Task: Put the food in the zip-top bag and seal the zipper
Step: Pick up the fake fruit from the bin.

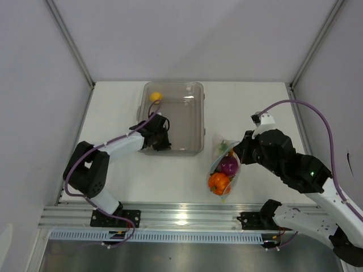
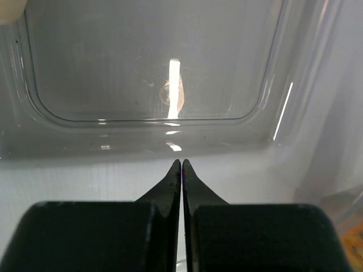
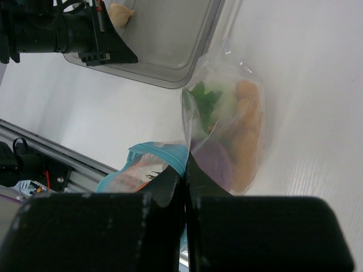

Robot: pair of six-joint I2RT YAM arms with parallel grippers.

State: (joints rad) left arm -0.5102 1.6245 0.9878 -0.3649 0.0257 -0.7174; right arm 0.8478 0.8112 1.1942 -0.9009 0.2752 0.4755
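The clear zip-top bag is held up right of centre. It holds an orange bell pepper, a purple onion and a green sprig. My right gripper is shut on the bag at its light blue zipper. The right wrist view shows the bag with the sprig, the onion and orange pieces inside. A yellow onion sits in the far left corner of the clear tray. My left gripper is shut and empty over the tray's near left part.
The rigid clear tray fills the left wrist view, my shut left gripper just above its near wall. An aluminium rail runs along the table's near edge. Grey walls close in the back and both sides.
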